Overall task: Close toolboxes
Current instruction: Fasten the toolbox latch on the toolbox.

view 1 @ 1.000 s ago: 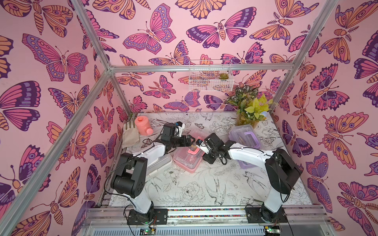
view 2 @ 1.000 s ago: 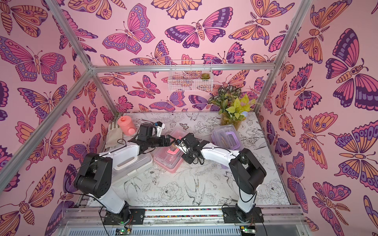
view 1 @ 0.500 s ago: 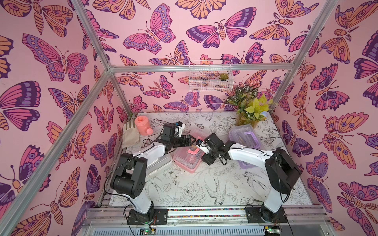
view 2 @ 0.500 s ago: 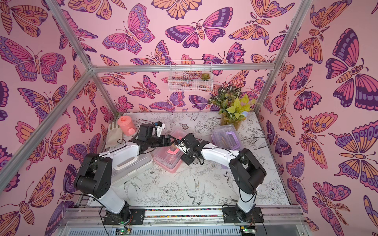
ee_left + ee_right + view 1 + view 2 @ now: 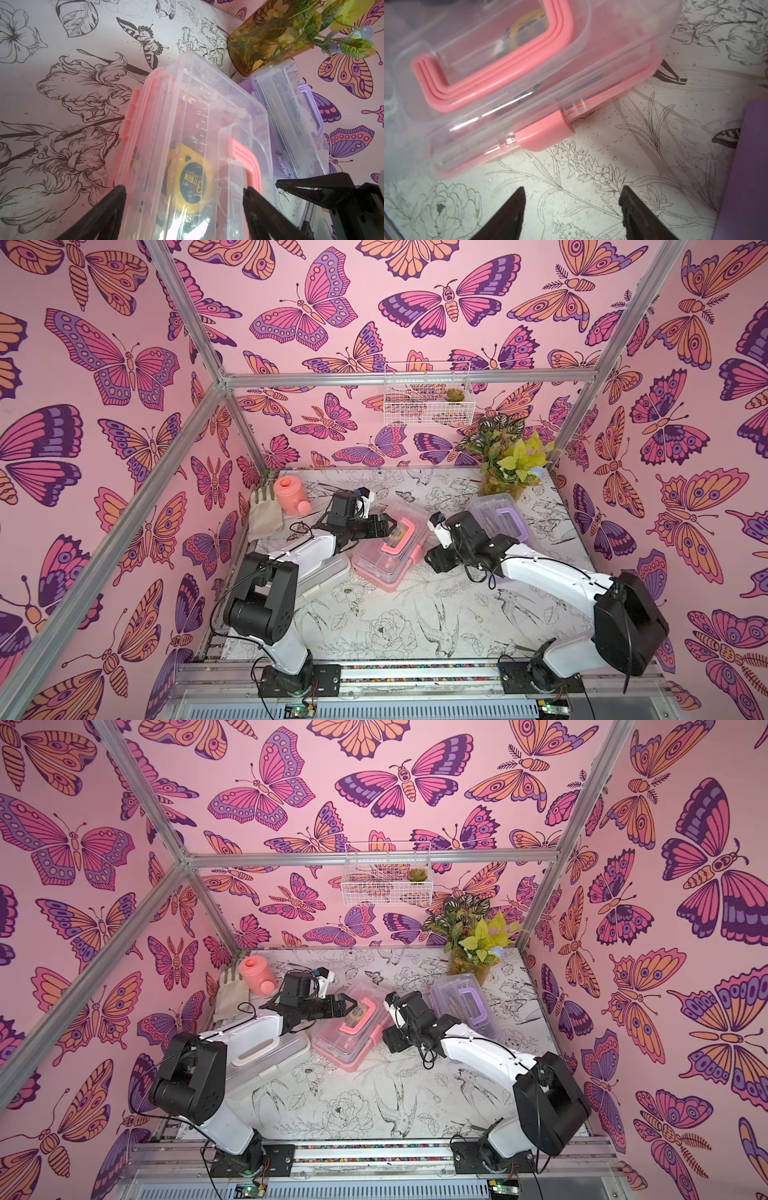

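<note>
Right gripper (image 5: pixel 573 187) is opening and backing off the latch (image 5: pixel 544 133) of the pink toolbox (image 5: pixel 390 549), holding nothing. Left gripper (image 5: pixel 184 187) is sitting wide open over the lid (image 5: pixel 207 104), which is looking shut.

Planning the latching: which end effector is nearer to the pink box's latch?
Right end effector: just off the latch, apart. Left end effector: straddling the box's lid.

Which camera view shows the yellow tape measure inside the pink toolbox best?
The left wrist view: the tape measure is close, its label visible. The right wrist view shows a yellow edge; both top views, a yellow speck.
</note>
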